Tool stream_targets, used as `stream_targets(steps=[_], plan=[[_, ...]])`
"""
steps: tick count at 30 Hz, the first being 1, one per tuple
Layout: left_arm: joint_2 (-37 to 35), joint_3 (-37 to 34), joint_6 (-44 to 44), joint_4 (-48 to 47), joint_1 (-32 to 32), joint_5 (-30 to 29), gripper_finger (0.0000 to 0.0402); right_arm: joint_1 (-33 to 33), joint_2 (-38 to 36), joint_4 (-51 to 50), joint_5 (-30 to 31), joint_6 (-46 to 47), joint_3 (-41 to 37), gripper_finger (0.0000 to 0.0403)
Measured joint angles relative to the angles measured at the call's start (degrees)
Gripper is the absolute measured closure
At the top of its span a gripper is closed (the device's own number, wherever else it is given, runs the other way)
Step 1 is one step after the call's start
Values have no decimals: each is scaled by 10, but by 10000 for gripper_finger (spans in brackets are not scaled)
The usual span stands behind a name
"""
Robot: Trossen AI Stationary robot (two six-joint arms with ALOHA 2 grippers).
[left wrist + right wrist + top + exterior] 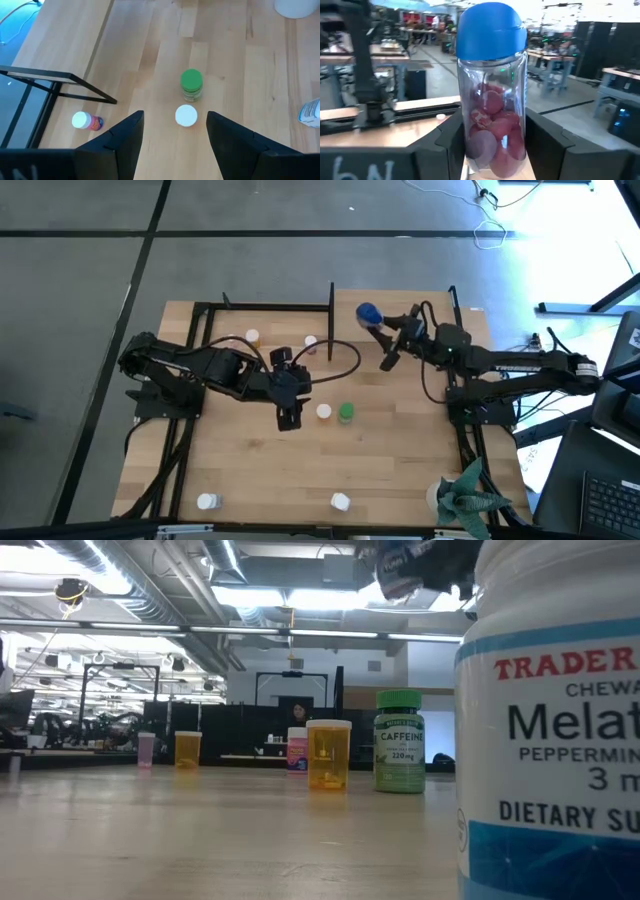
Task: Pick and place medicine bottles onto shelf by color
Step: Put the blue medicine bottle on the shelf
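Observation:
My right gripper (384, 332) (492, 145) is shut on a clear medicine bottle with a blue cap (368, 312) (491, 90) and red contents. It is at the far right of the table, beside the shelf's black uprights (332, 305). My left gripper (288, 418) (175, 135) hangs open over mid-table. Just beyond its fingers, an orange bottle with a white cap (324, 412) (186, 115) and a green bottle (345, 414) (191, 85) stand on their bases. A pink bottle (86, 120) sits near the black frame. My right gripper pinches the lower part of the bottle's clear body (470, 135) between its two fingers, one on each side. The fingers lie level and come from the table's right side. The bottle stands upright, cap up. Its base shows between the fingers.
More bottles stand near the far edge (252, 337) (311, 341). Two white ones are at the near edge (207, 502) (340, 502); one of these fills the right of the low view (550, 740). A green paper plant (468, 498) sits at the near right corner.

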Motion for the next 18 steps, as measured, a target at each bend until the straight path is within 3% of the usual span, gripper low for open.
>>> stream_targets(steps=[7,13,18], plan=[[0,0,0,0,6,0,192,-46,42,95,-73,14,-48,233],[0,0,-10,0,6,0,192,-55,104,159,-69,13,-57,233],[0,0,-11,0,6,0,192,-58,150,197,0,28,-57,233]])
